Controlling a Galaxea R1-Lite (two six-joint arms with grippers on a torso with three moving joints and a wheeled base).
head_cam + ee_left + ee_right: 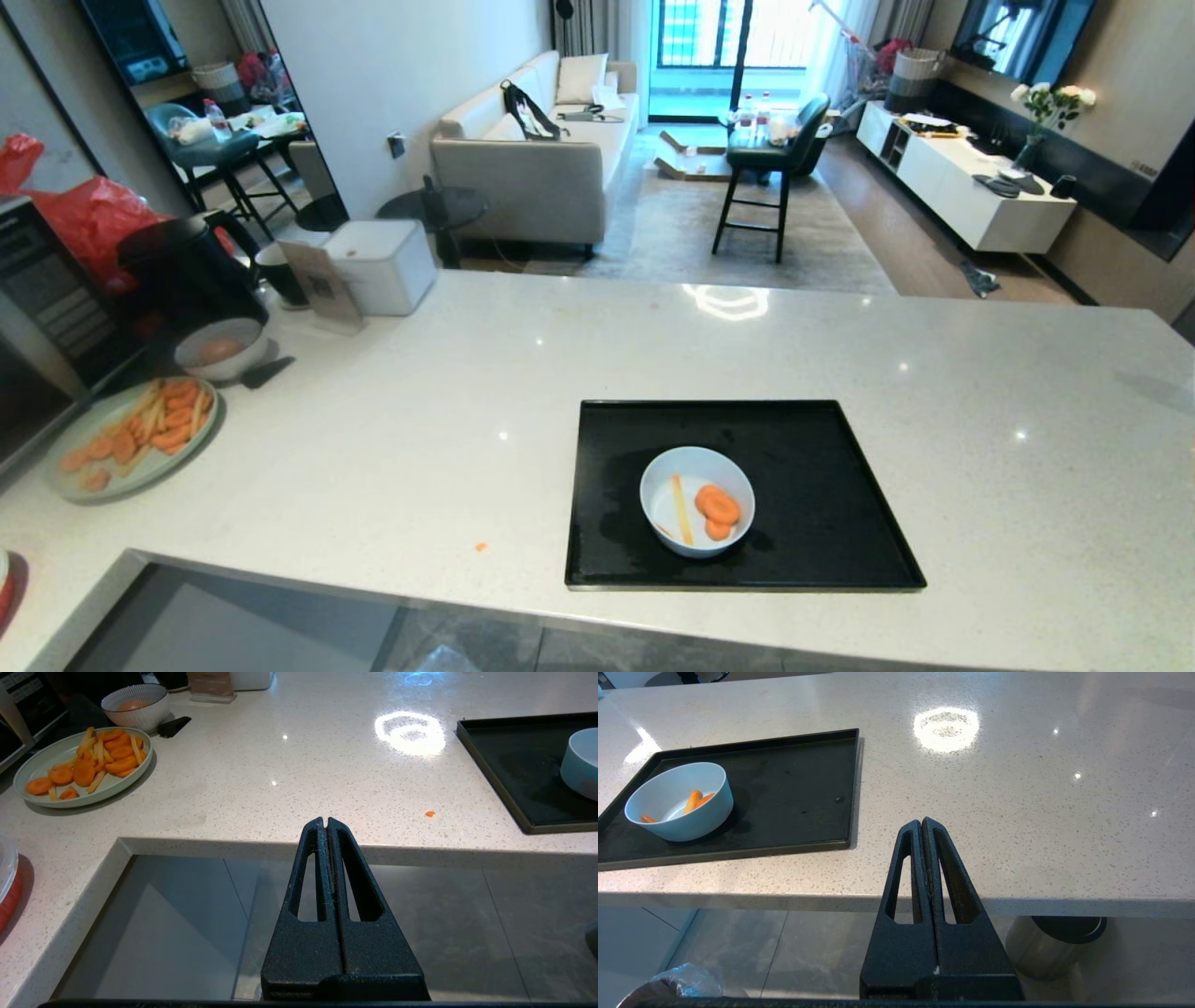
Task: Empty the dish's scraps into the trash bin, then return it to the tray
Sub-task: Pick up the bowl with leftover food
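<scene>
The dish (696, 500), a small white bowl, stands on the black tray (822, 467) on the counter. In it lie the scraps (717, 509): orange slices and one pale yellow stick. The right wrist view shows the dish (679, 800) on the tray (794, 788), far to one side of my right gripper (921, 820), which is shut and empty off the counter's front edge. My left gripper (323, 820) is shut and empty too, by the front edge, with the tray (514, 760) and dish (581, 767) well off to its side. Only the bag-lined rim of the trash bin (684, 980) shows, down on the floor.
A pale green plate (131, 434) heaped with orange and yellow pieces, a greyish bowl (221, 348), a black kettle (187, 271) and a white box (383, 266) crowd the counter's left end. An orange crumb (481, 547) lies near the front edge. A brushed steel bin (1045, 947) stands under the counter.
</scene>
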